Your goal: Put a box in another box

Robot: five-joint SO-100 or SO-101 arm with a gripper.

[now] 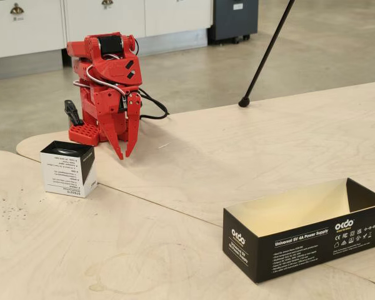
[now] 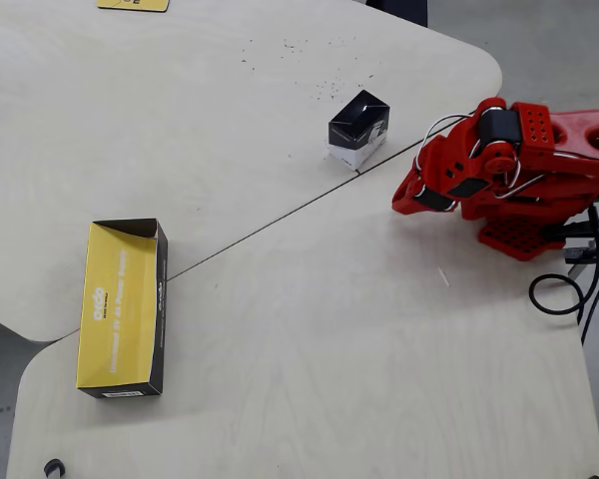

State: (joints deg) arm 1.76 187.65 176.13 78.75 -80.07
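OKdo power-supply box [image 1: 312, 232] nearest in fixed view, open top up, empty, on plywood tabletop [image 1: 175, 187]. Small white cube box [image 1: 69, 167] well apart, just beside red claw [image 1: 125, 155]; claw tips close together, pointing down, gripping nothing

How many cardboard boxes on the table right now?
2. Small white-and-black box sits near the red arm's gripper; long black OKdo box lies open, far across the table. Nothing appears hidden.

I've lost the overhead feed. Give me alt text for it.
A red arm sits folded at the right edge of a pale wooden table, its gripper empty. A small black-topped box stands just left of it; a long open box with a yellow inside lies far left.
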